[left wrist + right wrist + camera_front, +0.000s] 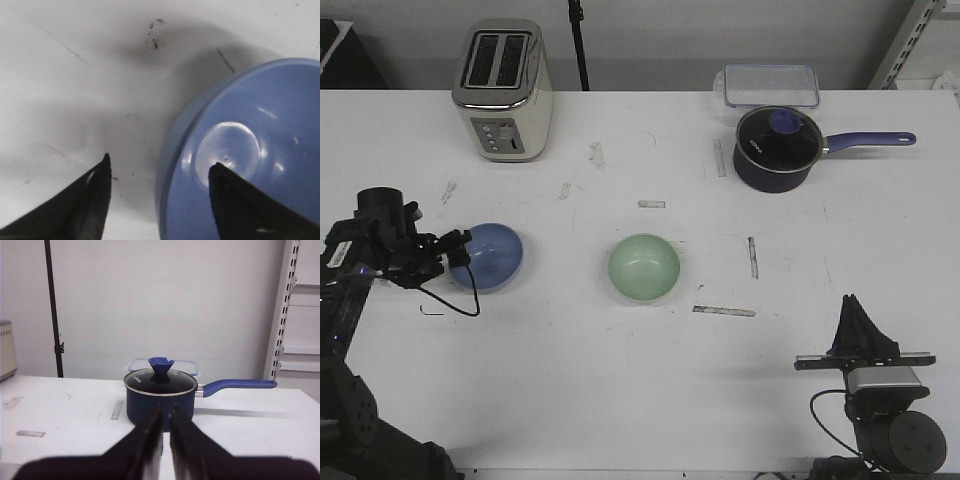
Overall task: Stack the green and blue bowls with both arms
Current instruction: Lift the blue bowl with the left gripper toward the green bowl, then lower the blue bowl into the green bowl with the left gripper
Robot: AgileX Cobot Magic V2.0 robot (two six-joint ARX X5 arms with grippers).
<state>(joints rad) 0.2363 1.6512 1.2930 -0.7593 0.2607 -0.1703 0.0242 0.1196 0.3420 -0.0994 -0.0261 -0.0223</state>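
The light blue bowl (488,256) sits upright on the white table at the left. My left gripper (458,250) is open at its left rim, one finger over the inside of the bowl (260,150) and the other finger outside over the table, straddling the rim (167,170). The pale green bowl (645,267) sits upright at the table's middle, free of both arms. My right gripper (854,310) stands near the front right edge, its fingers (152,440) almost together with nothing between them, pointing level toward the back of the table.
A cream toaster (504,90) stands at the back left. A dark blue lidded saucepan (778,148) with a long handle stands at the back right, also in the right wrist view (160,395), with a clear lidded container (770,85) behind it. Tape marks dot the table.
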